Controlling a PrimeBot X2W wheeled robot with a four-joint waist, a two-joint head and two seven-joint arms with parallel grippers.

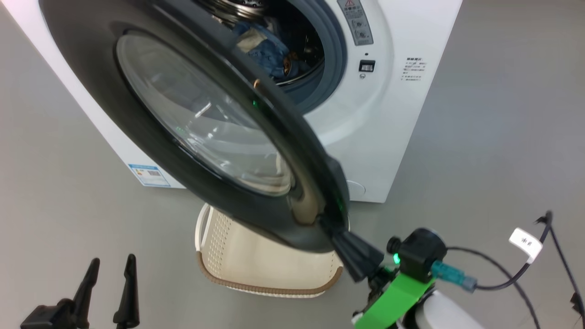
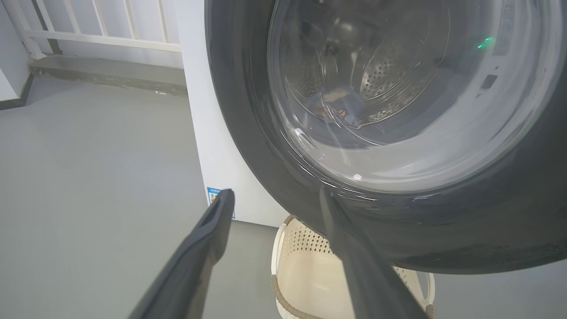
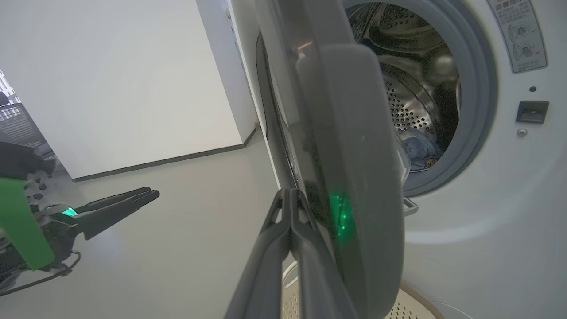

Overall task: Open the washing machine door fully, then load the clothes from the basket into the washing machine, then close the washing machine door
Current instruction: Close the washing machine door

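Pushing the washing machine door (image 1: 201, 123) shut
Closed right pincer (image 1: 343, 240) could slide off the glossy rim (image 1: 320, 173); left pincer (image 1: 113, 261) hangs open, empty

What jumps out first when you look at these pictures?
The big black-rimmed washing machine door, standing partly open across the middle, with the shut right claw at its lower edge. Behind it, blue clothes lie in the drum, and a cream basket sits on the floor beneath the door.

A grey floor (image 1: 502, 114) is seen throughout. A white wall (image 3: 124, 79) is edged by dark skirting (image 3: 155, 162); white bars (image 2: 102, 40), possibly a railing, are set above a ledge (image 2: 106, 73).
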